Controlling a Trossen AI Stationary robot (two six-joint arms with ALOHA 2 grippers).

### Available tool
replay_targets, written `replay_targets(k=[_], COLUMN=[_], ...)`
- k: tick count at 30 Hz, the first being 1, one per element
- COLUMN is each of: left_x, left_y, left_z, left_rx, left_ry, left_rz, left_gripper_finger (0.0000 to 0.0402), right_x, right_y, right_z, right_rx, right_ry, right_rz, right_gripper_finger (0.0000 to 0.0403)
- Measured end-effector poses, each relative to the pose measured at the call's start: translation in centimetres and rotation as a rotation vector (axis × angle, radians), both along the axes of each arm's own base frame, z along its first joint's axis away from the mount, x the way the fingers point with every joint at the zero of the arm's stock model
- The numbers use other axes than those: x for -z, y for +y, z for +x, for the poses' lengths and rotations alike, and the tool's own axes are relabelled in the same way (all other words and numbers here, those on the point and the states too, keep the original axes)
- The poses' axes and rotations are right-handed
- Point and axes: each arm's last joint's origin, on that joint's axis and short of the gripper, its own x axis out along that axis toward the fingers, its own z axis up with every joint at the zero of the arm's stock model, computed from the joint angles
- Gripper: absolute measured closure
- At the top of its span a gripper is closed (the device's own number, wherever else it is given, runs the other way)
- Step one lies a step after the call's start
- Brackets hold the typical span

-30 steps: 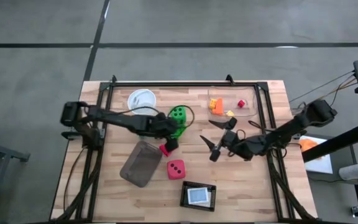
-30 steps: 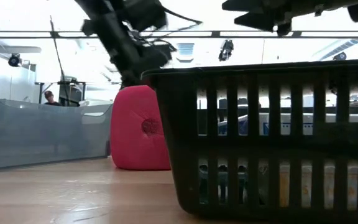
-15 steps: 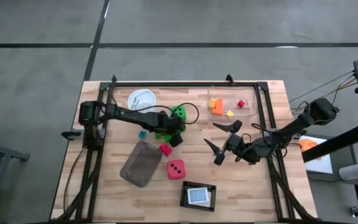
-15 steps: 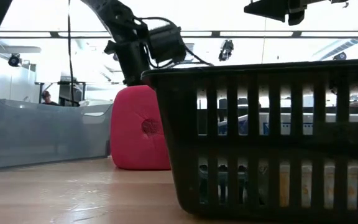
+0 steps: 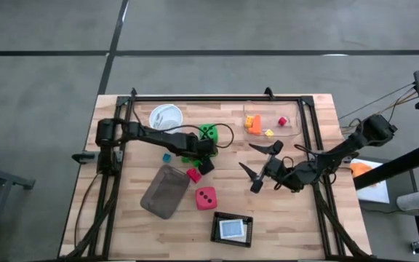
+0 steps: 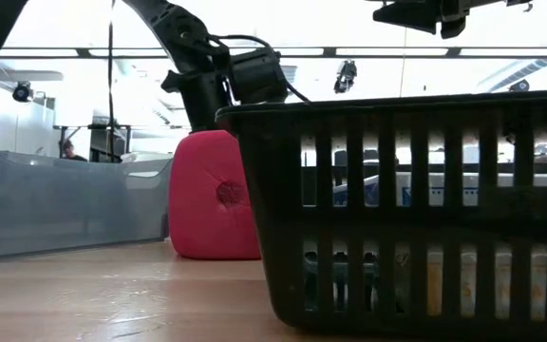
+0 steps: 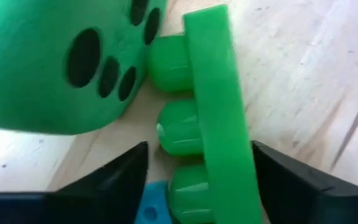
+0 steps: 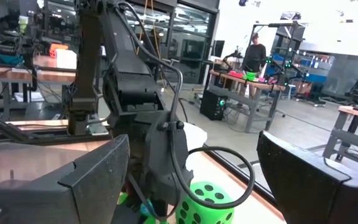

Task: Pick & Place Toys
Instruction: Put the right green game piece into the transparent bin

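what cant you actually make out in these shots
- Left hand, high view: its own arm covers the fingers, so grip on the green brick is unclear.
- Green brick, left wrist view: lower end cut off by the edge.
- Black basket, low view: blocks most of the table behind it.
- Clear box, high view: toys too small to identify.

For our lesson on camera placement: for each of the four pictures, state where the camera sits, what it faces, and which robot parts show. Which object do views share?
High: overhead, facing down on table, both arms.
Low: tabletop level, facing black basket, pink-red die; arms above.
Left wrist: facing green brick; own fingers.
Right wrist: facing left arm; own fingers.
Shared: green die, also both wrist views.
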Motion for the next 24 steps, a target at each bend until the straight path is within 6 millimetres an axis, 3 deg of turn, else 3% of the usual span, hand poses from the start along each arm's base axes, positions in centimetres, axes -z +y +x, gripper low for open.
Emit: replay_targets(k=[6,18,24], left_x=[0.0,-0.3,-2.1], left_y=[0.0,-0.1,-1.1], left_z=[0.0,-0.1,-0.5], left_rx=[0.024,0.051,0.101], left_ry=[0.009,0.011,-0.011], left_rz=[0.017,0.023,0.033], left_gripper_finger=[0.0241,0.0241,0.0241], right_x=[0.1,0.9,1.7], right_y=[0.0,0.0,-0.3], right_z=[0.0,0.3,1.0], right_rx=[0.003,0.011,0.033], right_ry=[0.009,0.049,0.075], right_rz=[-0.004,-0.021,-0.027], right_gripper_finger=[0.0056,0.0056,0.0056])
